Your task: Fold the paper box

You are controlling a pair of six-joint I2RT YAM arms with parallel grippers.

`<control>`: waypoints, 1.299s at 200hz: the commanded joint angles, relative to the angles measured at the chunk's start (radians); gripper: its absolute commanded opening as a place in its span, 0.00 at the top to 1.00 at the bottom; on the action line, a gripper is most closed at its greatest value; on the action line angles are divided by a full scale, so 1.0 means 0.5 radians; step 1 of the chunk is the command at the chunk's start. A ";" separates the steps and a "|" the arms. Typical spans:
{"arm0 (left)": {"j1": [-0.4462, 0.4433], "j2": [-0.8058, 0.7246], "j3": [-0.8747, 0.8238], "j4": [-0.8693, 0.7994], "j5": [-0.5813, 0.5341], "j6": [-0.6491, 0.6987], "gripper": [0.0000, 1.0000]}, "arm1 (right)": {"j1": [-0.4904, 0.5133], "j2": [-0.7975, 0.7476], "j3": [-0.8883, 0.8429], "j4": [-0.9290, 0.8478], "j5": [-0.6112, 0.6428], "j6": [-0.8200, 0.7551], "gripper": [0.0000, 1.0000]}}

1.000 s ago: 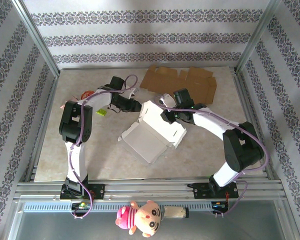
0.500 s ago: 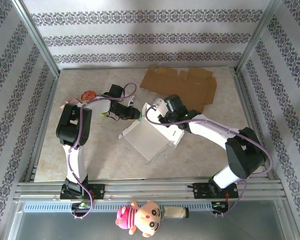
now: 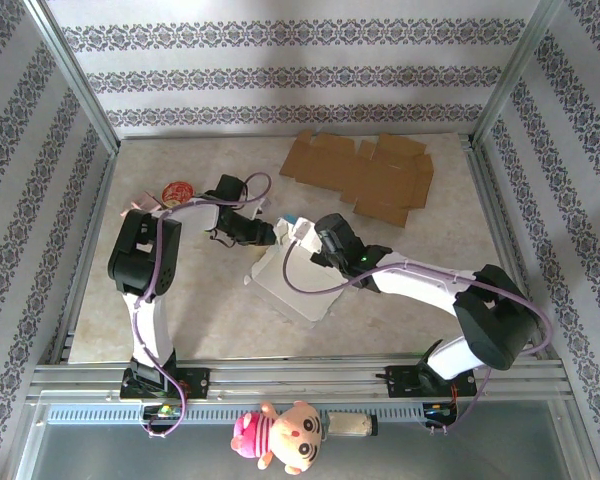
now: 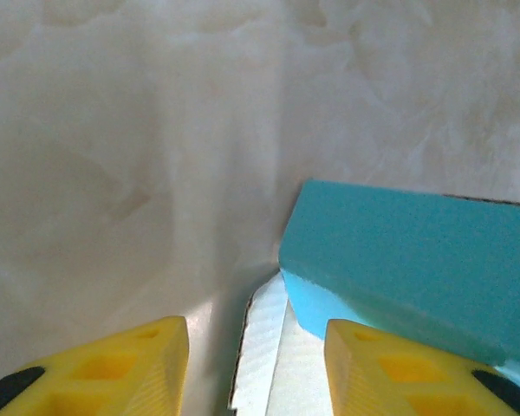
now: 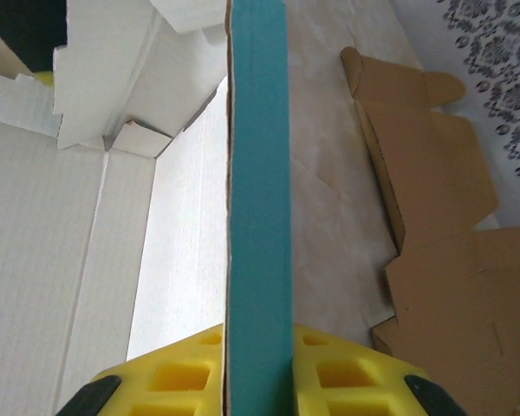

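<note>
The paper box [image 3: 288, 280], white inside and teal outside, lies partly folded at the table's middle. My right gripper [image 3: 302, 230] is shut on one upright teal wall of the box [image 5: 258, 173], its yellow fingers [image 5: 347, 377] pressed to both faces; the white inner panels [image 5: 61, 260] spread out to the left. My left gripper [image 3: 274, 232] is right beside it at the box's far-left corner. In the left wrist view its gripper [image 4: 258, 373] stands open, with a white flap edge [image 4: 262, 347] loose between the fingers and the teal wall [image 4: 416, 251] just ahead on the right.
A flat brown cardboard blank [image 3: 365, 170] lies at the back of the table, to the right of the box [image 5: 451, 260]. A small red round object [image 3: 177, 190] sits at the far left. A plush doll [image 3: 280, 435] hangs below the front rail.
The right gripper has pulled the box wall left and toward the left gripper, and the box has shifted with it. The left gripper's jaws have widened.
</note>
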 commanded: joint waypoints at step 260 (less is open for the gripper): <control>-0.152 -0.157 0.118 -0.016 0.045 1.040 0.45 | -0.049 -0.150 0.069 -0.352 -0.624 0.259 0.21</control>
